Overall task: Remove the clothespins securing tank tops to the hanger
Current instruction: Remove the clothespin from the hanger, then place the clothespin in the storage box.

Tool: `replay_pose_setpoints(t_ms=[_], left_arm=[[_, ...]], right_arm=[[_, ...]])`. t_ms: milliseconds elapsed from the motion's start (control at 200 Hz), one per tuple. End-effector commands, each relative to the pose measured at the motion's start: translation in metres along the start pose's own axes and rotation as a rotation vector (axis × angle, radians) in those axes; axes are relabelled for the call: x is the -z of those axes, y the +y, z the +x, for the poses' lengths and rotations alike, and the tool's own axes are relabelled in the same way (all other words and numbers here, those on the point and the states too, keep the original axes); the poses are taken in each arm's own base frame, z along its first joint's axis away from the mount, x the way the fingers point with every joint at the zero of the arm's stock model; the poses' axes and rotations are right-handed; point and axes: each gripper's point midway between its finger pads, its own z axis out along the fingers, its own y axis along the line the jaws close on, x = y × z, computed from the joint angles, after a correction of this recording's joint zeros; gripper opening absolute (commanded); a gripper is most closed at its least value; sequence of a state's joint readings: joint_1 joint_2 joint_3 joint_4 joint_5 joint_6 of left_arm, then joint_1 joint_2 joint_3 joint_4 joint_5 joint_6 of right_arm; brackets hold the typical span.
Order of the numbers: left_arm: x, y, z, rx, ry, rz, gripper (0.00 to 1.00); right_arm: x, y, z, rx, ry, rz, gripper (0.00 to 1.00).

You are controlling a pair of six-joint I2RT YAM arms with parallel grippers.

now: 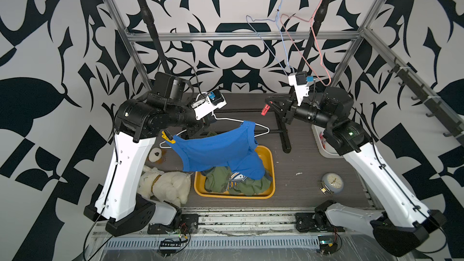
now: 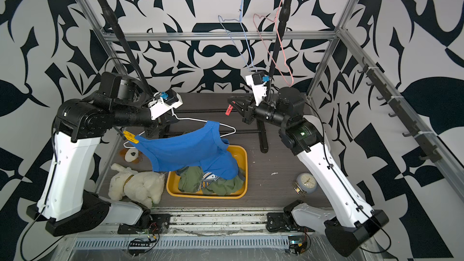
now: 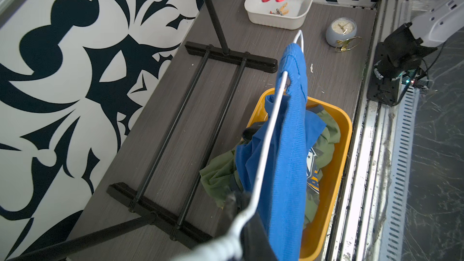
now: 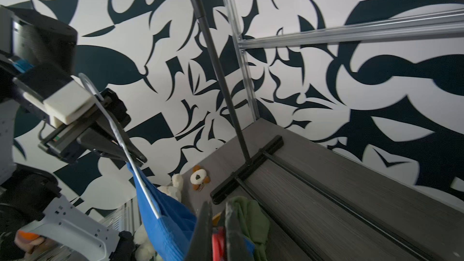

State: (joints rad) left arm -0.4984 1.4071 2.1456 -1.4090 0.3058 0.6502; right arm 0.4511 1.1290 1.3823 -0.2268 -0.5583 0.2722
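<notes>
Hanger [image 1: 226, 119] clamped in L tool [image 4: 133, 155], R tool [image 4: 218, 218] pinching red peg [image 1: 265, 109], open air past blue top [image 1: 213, 149].

A white plush dog [image 1: 165, 184] lies on the grey desk [image 1: 296, 146] beside a yellow tub [image 1: 233, 195]. A pale-blue alarm clock [image 1: 332, 183] sits near a white tray [image 3: 276, 21].
</notes>
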Motion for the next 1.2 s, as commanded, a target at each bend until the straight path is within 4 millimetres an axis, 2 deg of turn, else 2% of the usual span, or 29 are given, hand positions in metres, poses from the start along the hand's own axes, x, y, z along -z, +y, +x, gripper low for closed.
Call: replay_pose_setpoints(t_ms=[0, 195, 455, 530, 635, 955, 1075, 1195], left_arm=[[-0.004, 0.005, -0.01, 0.0, -0.04, -0.015, 0.0], [-0.009, 0.002, -0.009, -0.008, -0.04, 0.001, 0.0], [-0.005, -0.008, -0.019, -0.042, -0.082, 0.031, 0.01], [-0.005, -0.011, -0.021, -0.043, -0.095, 0.047, 0.02], [-0.006, -0.016, -0.023, -0.04, -0.109, 0.07, 0.02], [-0.009, -0.019, -0.03, -0.032, -0.134, 0.106, 0.03], [-0.015, -0.018, -0.029, -0.024, -0.126, 0.118, 0.03], [-0.019, -0.02, -0.028, -0.021, -0.117, 0.133, 0.03]], right_arm=[[0.022, -0.03, 0.016, -0.005, 0.024, 0.215, 0.0], [0.053, -0.095, 0.071, -0.1, 0.117, 0.584, 0.0], [0.105, -0.193, 0.12, -0.252, 0.146, 1.013, 0.0], [0.128, -0.225, 0.128, -0.279, 0.118, 1.162, 0.0], [0.151, -0.256, 0.135, -0.318, 0.071, 1.294, 0.0], [0.218, -0.331, 0.134, -0.359, -0.083, 1.601, 0.0], [0.235, -0.355, 0.149, -0.395, -0.059, 1.687, 0.0], [0.241, -0.374, 0.169, -0.433, -0.012, 1.733, 0.0]])
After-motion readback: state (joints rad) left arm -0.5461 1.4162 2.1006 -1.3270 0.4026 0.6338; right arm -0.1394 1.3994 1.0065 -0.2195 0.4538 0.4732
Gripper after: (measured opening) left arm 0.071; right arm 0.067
